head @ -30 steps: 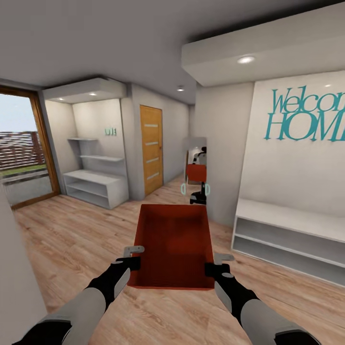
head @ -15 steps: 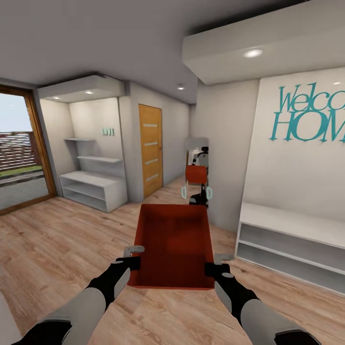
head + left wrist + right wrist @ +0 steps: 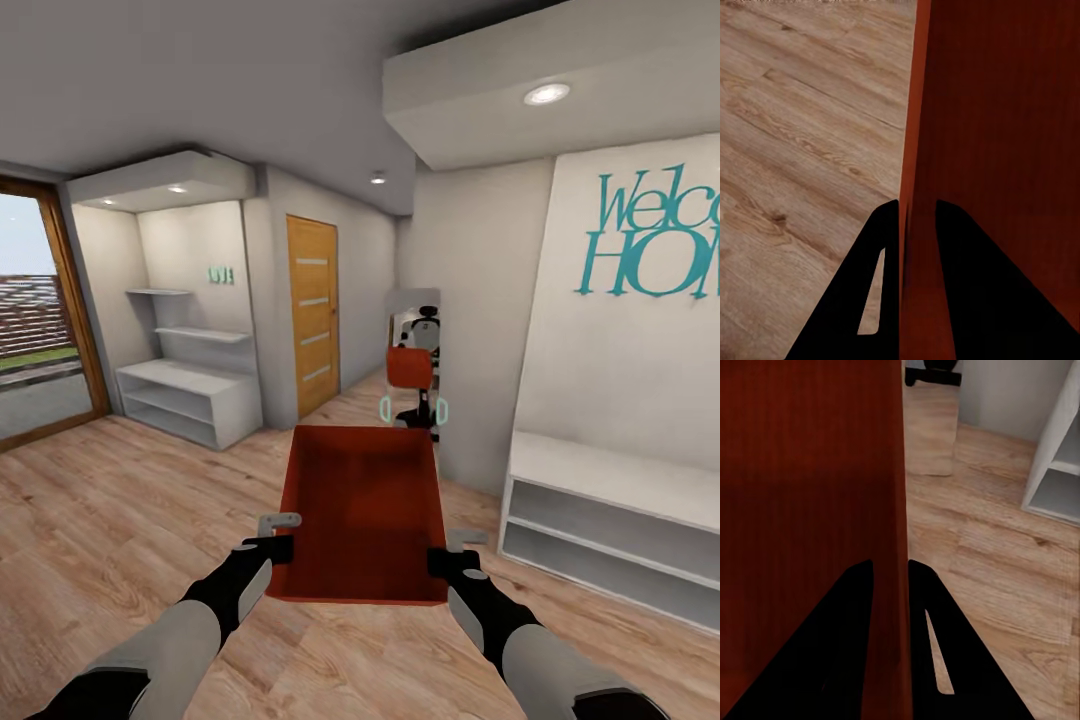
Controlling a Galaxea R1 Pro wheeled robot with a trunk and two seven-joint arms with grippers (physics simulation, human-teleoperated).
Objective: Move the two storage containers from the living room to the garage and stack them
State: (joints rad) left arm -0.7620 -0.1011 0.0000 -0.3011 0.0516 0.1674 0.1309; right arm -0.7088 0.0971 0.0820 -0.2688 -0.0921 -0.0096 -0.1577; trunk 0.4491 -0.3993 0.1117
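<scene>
Container (image 3: 362, 520) between left claw (image 3: 279, 537) and right claw (image 3: 452, 550).

Wood plank floor (image 3: 120, 520), white shelves (image 3: 190, 395), wooden door (image 3: 314, 315).

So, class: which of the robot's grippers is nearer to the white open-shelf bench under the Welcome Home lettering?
Right. The right gripper clamps the storage container's right wall, on the side facing the white bench. The left gripper clamps the opposite wall, farther from it.

Wooden door (image 3: 313, 312); white shelves (image 3: 186, 398)
</scene>
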